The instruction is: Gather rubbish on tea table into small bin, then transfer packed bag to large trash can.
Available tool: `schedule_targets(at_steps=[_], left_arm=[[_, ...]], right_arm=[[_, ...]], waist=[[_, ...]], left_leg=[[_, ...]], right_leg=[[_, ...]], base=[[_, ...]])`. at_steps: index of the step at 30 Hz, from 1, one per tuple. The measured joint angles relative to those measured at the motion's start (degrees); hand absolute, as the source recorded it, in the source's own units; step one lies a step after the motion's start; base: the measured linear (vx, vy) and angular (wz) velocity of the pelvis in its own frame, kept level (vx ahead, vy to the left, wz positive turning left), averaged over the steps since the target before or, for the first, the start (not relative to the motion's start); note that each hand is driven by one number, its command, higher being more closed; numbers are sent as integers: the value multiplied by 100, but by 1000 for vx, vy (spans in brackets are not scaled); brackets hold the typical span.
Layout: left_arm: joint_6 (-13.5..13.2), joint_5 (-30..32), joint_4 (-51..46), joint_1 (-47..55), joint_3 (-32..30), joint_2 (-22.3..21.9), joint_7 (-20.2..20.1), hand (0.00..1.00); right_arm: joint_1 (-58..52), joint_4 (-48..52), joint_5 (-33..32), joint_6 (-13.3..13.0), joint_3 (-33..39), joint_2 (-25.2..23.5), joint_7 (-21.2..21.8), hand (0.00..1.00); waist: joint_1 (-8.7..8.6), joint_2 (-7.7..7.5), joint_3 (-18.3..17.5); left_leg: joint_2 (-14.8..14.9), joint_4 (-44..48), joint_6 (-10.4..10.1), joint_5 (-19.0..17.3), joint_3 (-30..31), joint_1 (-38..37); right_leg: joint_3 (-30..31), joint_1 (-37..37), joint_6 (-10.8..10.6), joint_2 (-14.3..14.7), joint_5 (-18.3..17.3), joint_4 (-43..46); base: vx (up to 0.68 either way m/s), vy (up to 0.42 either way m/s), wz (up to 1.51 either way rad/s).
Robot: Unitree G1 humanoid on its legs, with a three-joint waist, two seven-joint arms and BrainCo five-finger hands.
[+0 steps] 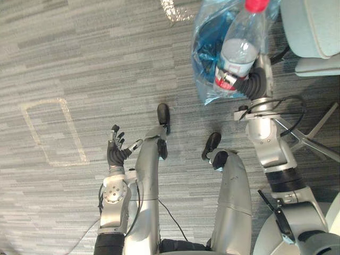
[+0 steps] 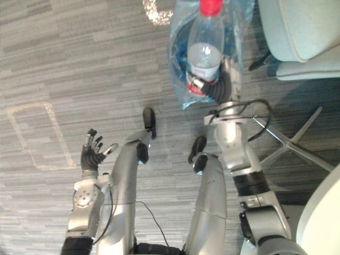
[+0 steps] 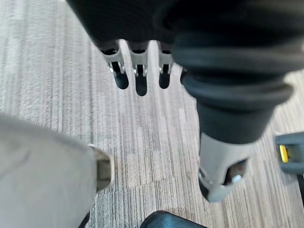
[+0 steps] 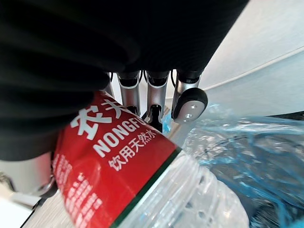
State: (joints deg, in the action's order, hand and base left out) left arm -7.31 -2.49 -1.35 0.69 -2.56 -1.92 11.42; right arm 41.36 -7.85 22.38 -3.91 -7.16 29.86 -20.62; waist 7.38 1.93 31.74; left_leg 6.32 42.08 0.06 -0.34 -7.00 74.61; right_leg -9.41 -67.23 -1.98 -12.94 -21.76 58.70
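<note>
Over grey carpet (image 1: 79, 64) beside an office chair (image 1: 311, 26), the right hand (image 1: 257, 79) curls its fingers round a red-capped water bottle (image 1: 236, 53) against a blue plastic bag (image 1: 207, 48), while the left hand (image 1: 116, 149) hangs open and empty, the drop-off apparently still ahead.

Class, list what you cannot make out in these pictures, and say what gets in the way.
Contents of the blue bag: eye views, crumpled plastic and the bottle hide them.
Top of the cap: eye views, cut off by the upper edge.
Grip of the right hand: eye views, the bottle covers its fingers.
</note>
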Motion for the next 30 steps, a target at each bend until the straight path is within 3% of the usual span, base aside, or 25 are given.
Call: schedule_targets(at_steps=[9, 14, 15, 19, 21, 23, 24, 26, 27, 30], left_arm=[[-330, 16, -121, 86, 252, 67, -12, 0], [-359, 134, -259, 99, 420, 134, 122, 0], [-359, 137, -276, 99, 444, 134, 134, 0], [-340, 152, -546, 43, 698, 131, 259, 0], [-309, 213, -286, -659, 473, 318, 364, 0], [-182, 103, -37, -1474, 161, 581, 531, 0], [-173, 72, 354, -2051, 9, 857, 617, 0], [-193, 70, 941, -2381, -56, 995, 641, 0], [-91, 56, 1472, -2614, -85, 1002, 708, 0], [80, -3, 1812, -2832, -61, 991, 724, 0]], right_arm=[[903, -1142, -507, -1, -82, 522, -218, 100], [1329, -1414, -713, -12, -212, 810, -329, 100], [1350, -1443, -732, -11, -212, 827, -335, 0], [1484, -1580, -887, -9, -248, 846, -438, 0], [1561, -1576, -902, -9, -284, 764, -462, 0], [1644, -1543, -950, -9, -280, 538, -505, 0], [1647, -1537, -1001, 1, -244, 353, -559, 0], [1645, -1515, -990, 32, -225, 218, -587, 0], [1640, -1422, -971, 73, -213, 123, -661, 0], [1601, -1118, -874, 96, -213, -64, -704, 0]], waist=[[43, -1, -1], [41, -1, -11], [43, -1, -12], [18, -3, -23], [-12, -4, -27], [-149, -5, -28], [-242, -6, -36], [-307, -8, -38], [-340, -16, -42], [-397, -29, -49]], left_leg=[[-192, -405, -52, 385, 192, 397], [-211, -562, -111, 471, 251, 522], [-215, -582, -117, 478, 256, 525], [-219, -692, -122, 555, 275, 539], [-159, -707, -68, 597, 266, 543], [-153, -712, -57, 616, 267, 545], [-146, -706, -67, 624, 267, 545], [-97, -688, -68, 624, 253, 544], [-49, -685, -92, 640, 243, 544], [21, -651, -92, 641, 236, 544]], right_leg=[[-245, -410, 32, -140, -34, 17], [-299, -553, 36, -140, -32, 3], [-303, -561, 37, -141, -32, 2], [-336, -607, 76, -137, -10, -29], [-363, -618, 138, -92, 33, -80], [-364, -632, 141, -89, 34, -55], [-361, -640, 155, -87, 44, -49], [-343, -638, 194, -23, 76, -92], [-340, -638, 209, 16, 106, -130], [-335, -637, 229, 81, 132, -146]], base=[[-35, -6, 21], [-43, 21, 6], [-63, 35, 7], [-60, 30, 2], [-52, 25, -10], [-57, 22, -2], [-60, 21, -5], [-62, 22, -16], [-53, 17, -20], [-52, 8, -16]])
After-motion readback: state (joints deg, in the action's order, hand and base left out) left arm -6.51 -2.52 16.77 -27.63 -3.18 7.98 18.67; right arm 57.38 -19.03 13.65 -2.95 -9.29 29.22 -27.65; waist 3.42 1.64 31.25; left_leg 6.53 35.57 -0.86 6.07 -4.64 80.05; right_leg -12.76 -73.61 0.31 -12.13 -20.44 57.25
